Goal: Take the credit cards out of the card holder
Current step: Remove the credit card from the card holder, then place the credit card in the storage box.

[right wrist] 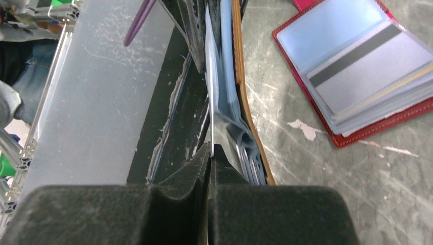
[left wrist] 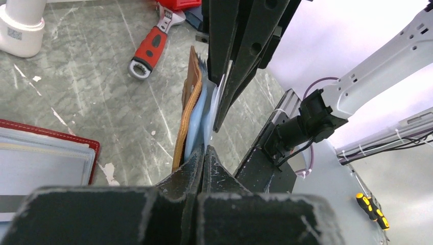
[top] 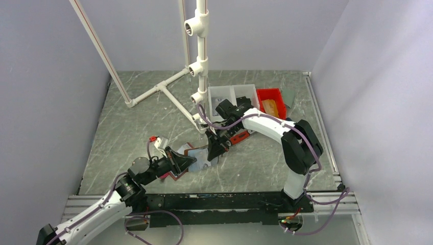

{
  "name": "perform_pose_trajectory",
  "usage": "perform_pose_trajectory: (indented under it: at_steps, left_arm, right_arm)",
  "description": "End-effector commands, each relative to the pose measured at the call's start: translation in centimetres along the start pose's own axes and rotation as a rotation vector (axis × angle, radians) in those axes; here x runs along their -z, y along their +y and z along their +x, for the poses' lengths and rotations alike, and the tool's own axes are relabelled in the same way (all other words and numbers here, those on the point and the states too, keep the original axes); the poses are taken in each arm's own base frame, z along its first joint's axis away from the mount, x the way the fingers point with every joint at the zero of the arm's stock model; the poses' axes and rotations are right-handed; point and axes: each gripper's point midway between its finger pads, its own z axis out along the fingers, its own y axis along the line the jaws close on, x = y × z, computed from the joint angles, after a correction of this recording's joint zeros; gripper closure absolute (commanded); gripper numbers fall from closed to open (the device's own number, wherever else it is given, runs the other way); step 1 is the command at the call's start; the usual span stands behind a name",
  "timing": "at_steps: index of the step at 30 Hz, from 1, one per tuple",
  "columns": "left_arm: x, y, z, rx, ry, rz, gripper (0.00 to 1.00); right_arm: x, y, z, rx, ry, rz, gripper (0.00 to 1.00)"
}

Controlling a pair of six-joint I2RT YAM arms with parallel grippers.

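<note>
Over the table (top: 127,132), the left gripper (left wrist: 202,159) reaches in from the left with its two fingers pressed together on the lower edge of the brown card holder (left wrist: 190,92). The holder stands edge-on well above the tabletop, with bluish clear sleeves fanning out beside its leather cover. From the far side, the right gripper (right wrist: 210,153) comes down onto the same holder. Its fingers are pressed together on a pale sheet (right wrist: 208,92) that stands out from the stack of sleeves, and I cannot tell whether that sheet is a card or an empty sleeve. The holder therefore hangs between the two grippers at the middle of the table, their fingertips close together on opposite edges. Below it, flat on the marble-patterned surface, a red card holder (right wrist: 357,136) lies open, with a card bearing a dark stripe showing through its clear pockets. The overhead view shows it partly hidden under the left gripper. Farther back, a wrench (left wrist: 150,48) with a red handle lies on the table under the right arm. Beyond it, a white divided bin (top: 245,88) and a red bin (top: 269,92) stand side by side. A white pipe frame (top: 201,61) rises near the back wall.
</note>
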Motion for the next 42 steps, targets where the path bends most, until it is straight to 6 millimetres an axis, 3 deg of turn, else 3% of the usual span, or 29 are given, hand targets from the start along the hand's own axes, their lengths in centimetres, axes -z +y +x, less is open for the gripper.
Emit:
perform_pose_trajectory:
  at_steps: [1,7,13,27,42]
  left_arm:
    - [0.2,-1.3,-1.4,-0.035,-0.017,0.026,1.0]
    - [0.2,-0.5,-1.8,-0.035,-0.023,-0.028,1.0]
    - [0.1,0.8,-1.6,0.015,-0.015,-0.098,1.0]
    - [-2.7,2.6,-1.5,0.152,-0.013,-0.105,1.0]
    - [-3.9,4.0,-1.4,0.233,0.058,-0.114,1.0]
  right_arm:
    - [1.4,-0.6,0.0,0.061,0.019,0.03,1.0]
    - [2.3,-1.4,1.4,0.08,0.079,0.053,1.0]
    - [4.9,-1.6,2.6,0.141,0.128,0.116,1.0]
    - [8.9,-2.7,2.9,0.109,0.074,0.202,1.0]
    - [13.2,-5.9,2.8,0.019,0.01,0.391,1.0]
